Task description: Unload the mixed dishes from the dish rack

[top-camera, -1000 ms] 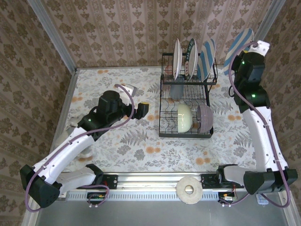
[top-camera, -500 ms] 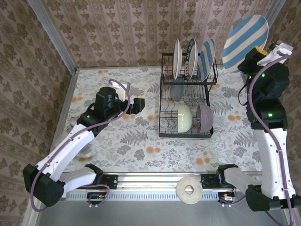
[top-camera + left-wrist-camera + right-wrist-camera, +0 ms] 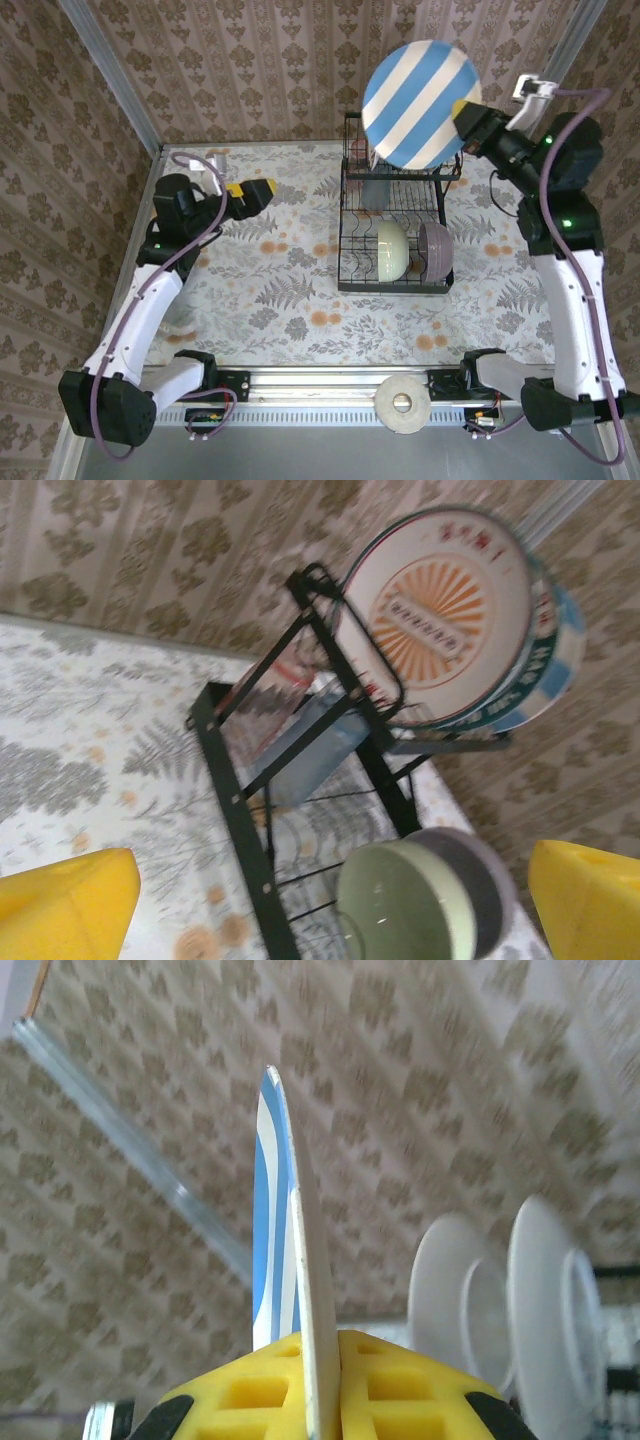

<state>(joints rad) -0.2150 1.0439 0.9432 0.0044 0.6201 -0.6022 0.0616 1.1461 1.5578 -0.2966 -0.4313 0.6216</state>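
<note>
My right gripper is shut on the rim of a blue-striped plate and holds it high above the dish rack, its face towards the top camera. In the right wrist view the plate stands edge-on between the yellow pads. The rack's lower tier holds a cream-green bowl and a lilac bowl. A plate with an orange centre stands in the upper shelf, more plates behind it. My left gripper hovers open, left of the rack, facing it.
A roll of tape lies on the rail at the near edge. Wallpapered walls close in the floral table at the back and sides. Two white plate backs stand to the right of the held plate in the right wrist view.
The right arm has swung the striped plate left, from beside the rack to above it, turning its face to the camera. The left arm has drawn back to the left, still open.
</note>
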